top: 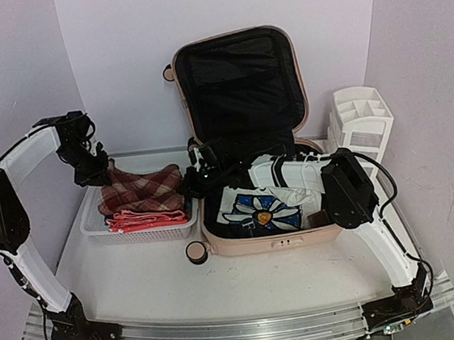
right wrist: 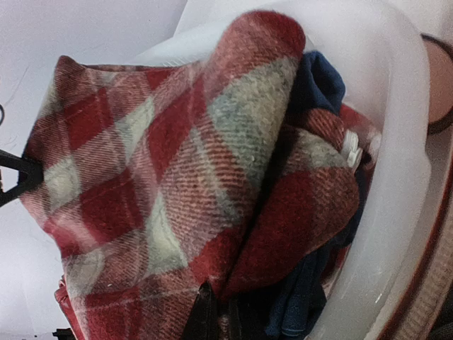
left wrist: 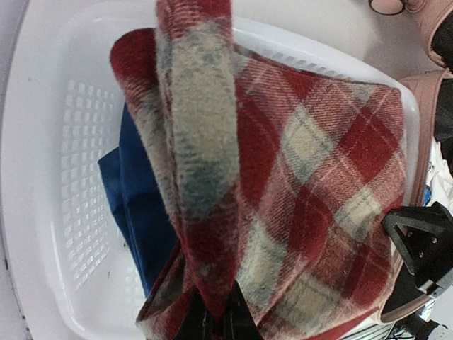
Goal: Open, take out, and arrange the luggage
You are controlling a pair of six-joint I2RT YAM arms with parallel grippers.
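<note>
The left tool (top: 96,174) is pinched shut on the left end of one red plaid cloth (top: 141,189), left of centre; the right tool (top: 189,182) is clamped just as narrowly on its right end (two tools, one cloth between them); the cloth lies over one white mesh basket (top: 140,234) holding one coral fold (top: 147,219) and one blue fold (left wrist: 131,205); one luggage (top: 251,244) sits open at centre on the table (top: 142,284), lid upright, two wheels (top: 195,253) showing; one white organizer (top: 360,119) stands at right.
</note>
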